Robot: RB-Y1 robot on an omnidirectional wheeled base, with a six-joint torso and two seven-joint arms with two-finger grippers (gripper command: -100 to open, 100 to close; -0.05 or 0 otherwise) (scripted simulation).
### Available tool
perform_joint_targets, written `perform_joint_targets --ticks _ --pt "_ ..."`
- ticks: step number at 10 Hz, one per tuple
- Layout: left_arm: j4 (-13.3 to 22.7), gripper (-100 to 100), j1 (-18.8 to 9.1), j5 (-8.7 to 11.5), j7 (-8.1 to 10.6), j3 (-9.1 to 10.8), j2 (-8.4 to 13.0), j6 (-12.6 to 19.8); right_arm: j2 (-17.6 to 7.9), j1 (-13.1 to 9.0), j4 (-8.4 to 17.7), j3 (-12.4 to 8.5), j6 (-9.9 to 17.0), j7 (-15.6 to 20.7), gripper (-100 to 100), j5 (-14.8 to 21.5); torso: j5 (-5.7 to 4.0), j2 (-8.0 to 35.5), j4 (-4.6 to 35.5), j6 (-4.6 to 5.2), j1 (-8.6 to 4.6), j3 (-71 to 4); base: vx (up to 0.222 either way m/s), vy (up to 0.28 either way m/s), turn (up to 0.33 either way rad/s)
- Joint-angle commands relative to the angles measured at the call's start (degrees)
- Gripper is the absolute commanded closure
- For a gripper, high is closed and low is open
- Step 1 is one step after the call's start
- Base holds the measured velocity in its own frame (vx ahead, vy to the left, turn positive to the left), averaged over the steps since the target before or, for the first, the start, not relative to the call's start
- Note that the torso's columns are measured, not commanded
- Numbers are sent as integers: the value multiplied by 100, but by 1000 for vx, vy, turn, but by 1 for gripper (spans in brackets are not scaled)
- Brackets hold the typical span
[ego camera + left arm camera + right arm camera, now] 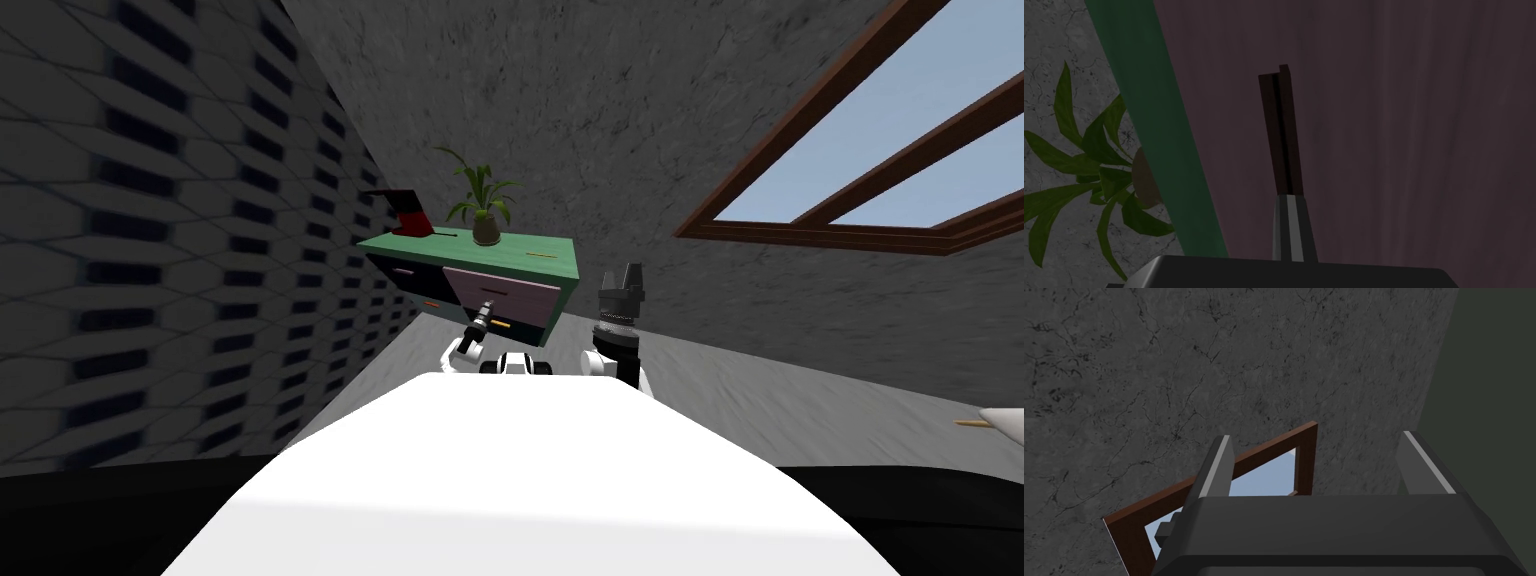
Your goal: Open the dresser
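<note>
Figuring the green-topped dresser [545, 262] by the wall [600, 120] ahead is heavy but its mauve drawer [505, 288] slides stiffly, we'd hook the small dark brown handle [497, 324] beside our left jaws, pinched shut right at it, right jaws wide open alongside.

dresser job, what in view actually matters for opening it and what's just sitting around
Belongs to the job:
green dresser
mauve drawer front
left gripper, fingers shut, right at that front

Just lying about:
potted plant on the dresser top
red object beside it
window
right gripper, open, clear of the dresser
</note>
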Motion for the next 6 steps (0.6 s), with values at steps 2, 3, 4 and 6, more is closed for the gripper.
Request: perform_joint_targets --ticks 2,3,4,6 --pt "14 -100 -4 -1 -3 7 -10 4 0 2 0 0 0 0 0 0 -3 -59 -16 0 -14 -36 3 -3 -12" --pt "33 -100 -14 -1 -6 15 -16 -4 0 4 -1 0 -1 0 0 0 -7 -98 -27 1 -28 -60 156 -55 -20" --pt "66 -100 -33 0 -10 30 -27 -19 1 5 -1 0 -1 0 0 0 -7 -91 -27 0 -25 -58 167 -47 -19" --pt "140 -100 -76 2 -20 64 -54 -53 0 5 -1 0 -1 0 0 0 1 -28 -9 -1 4 -19 173 -23 -22"
